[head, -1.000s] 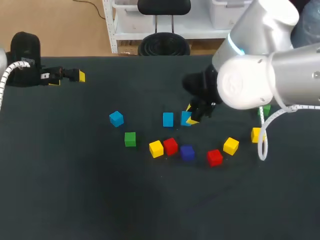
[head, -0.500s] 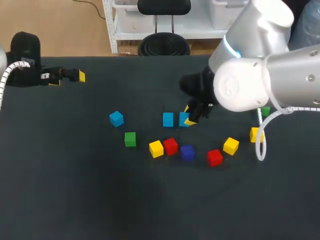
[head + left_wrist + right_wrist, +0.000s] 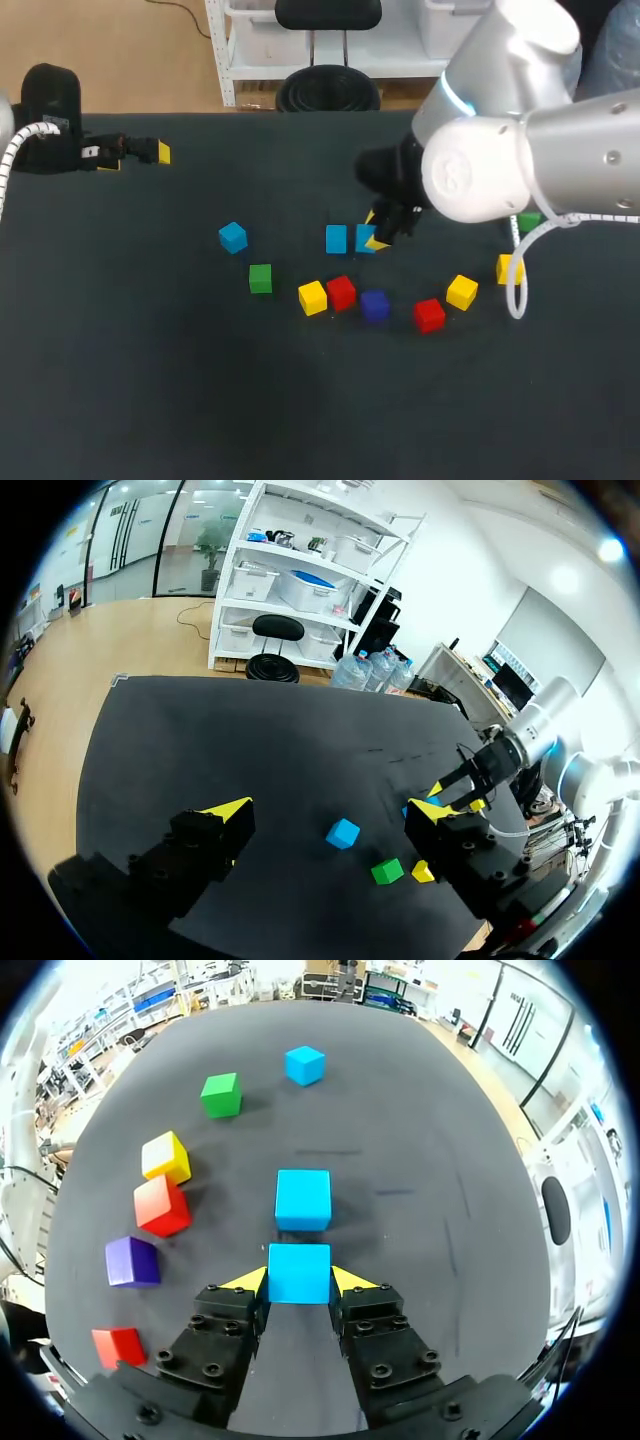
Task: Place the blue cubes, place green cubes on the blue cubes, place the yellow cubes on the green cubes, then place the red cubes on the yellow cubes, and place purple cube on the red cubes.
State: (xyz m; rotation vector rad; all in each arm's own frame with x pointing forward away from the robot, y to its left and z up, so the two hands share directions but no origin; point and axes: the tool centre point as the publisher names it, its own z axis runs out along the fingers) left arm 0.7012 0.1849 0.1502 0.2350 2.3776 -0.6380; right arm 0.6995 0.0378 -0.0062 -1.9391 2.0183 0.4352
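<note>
Counted cubes: three blue (image 3: 233,237), three yellow (image 3: 312,297), two red (image 3: 341,292), one purple (image 3: 374,305), seemingly two green (image 3: 260,278). Found right gripper (image 3: 299,1280) clamped on one blue; left gripper (image 3: 136,158) spread, empty.

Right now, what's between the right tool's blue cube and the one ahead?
Nothing: right wrist view shows only bare table between held cube and next cube.

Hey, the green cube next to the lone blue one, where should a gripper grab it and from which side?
Take the green cube from straight above, pinching two opposite side faces. It sits flat with bare table all round. The lone blue cube and the yellow cube stand clear of it, so either pair of faces should be free.
</note>
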